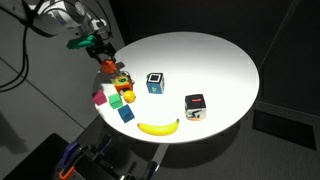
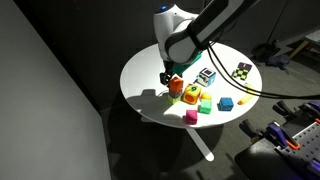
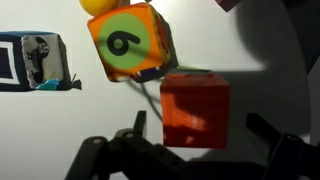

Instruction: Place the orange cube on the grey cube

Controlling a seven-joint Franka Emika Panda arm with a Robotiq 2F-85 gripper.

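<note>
The gripper (image 2: 168,77) hangs at the near edge of the round white table (image 1: 220,60), jaws spread wide and gripping nothing. The orange cube (image 3: 195,110) sits directly under it, centred between the fingers, clear of both, faces square to them. The grey cube is not visible, perhaps hidden beneath.

A: In the wrist view, what lies around the small orange cube (image 3: 195,112)?
B: The orange block with a green numbered disc (image 3: 130,40), just beside it at eleven o'clock.
A: And on the round white tabletop (image 1: 215,60)?
B: In an exterior view, the black-and-white cube with blue marks (image 1: 155,82) lies near the centre and the yellow banana (image 1: 158,127) at the six o'clock edge.
</note>
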